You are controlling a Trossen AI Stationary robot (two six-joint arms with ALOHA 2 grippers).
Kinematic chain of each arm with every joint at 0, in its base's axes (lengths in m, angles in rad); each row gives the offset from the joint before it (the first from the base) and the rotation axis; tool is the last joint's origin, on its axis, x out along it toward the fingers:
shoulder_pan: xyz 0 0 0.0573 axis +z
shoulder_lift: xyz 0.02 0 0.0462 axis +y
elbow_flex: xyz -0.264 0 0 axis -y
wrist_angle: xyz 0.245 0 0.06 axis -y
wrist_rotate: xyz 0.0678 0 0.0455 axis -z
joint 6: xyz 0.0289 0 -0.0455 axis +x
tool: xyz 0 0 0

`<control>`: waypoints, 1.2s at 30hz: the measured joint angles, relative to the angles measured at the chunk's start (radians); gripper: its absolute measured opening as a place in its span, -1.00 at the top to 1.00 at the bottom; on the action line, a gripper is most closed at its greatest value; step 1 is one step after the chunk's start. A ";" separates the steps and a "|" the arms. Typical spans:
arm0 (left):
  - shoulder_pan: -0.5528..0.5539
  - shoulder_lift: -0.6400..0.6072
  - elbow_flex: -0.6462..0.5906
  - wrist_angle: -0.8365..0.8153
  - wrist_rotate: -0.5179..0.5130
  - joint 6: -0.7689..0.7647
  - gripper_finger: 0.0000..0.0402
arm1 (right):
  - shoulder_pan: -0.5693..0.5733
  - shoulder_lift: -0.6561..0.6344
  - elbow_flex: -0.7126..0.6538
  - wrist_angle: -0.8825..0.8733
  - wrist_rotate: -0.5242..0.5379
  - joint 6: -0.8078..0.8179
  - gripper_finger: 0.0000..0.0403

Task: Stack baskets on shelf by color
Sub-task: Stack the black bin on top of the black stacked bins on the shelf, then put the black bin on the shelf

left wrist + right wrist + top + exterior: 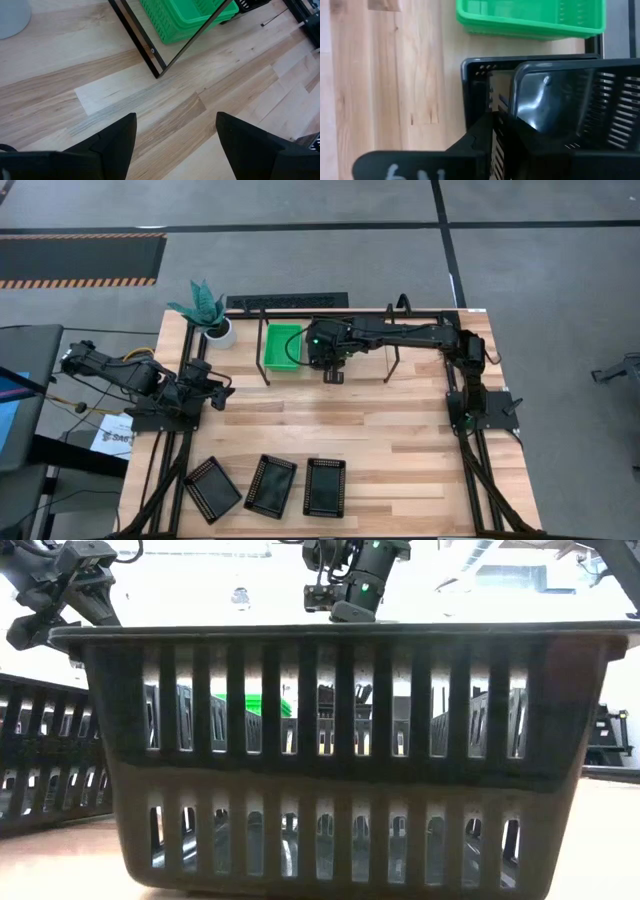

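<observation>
At the wooden counter's [380, 430] left edge the left gripper [222, 392] waits with its fingers spread wide and empty. Three black plastic mesh baskets [271, 485] lie in a row along the near edge. Farther right, the bright green mesh baskets [281, 346] sit on the black-tube shelf [390, 315], just beside the right gripper [333, 375] hanging over a black basket stack [560, 120], fingers narrowly parted around its rim.

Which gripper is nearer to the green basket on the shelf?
The right. The right gripper is over the shelf, just beside the green basket. The left gripper waits farther away, over the table's left side, in front of the potted plant.
</observation>
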 joint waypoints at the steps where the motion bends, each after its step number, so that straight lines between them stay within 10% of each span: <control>1: 0.000 0.000 0.000 0.000 0.000 0.000 -0.30 | -0.004 0.000 0.000 0.000 0.000 0.000 0.65; 19: 0.000 0.000 0.000 0.000 0.000 0.000 -0.30 | -0.017 0.000 0.000 0.022 0.000 0.010 0.20; 36: 0.000 0.000 0.000 0.001 0.021 0.003 -0.30 | 0.124 -0.023 0.215 -0.225 -0.064 0.462 0.23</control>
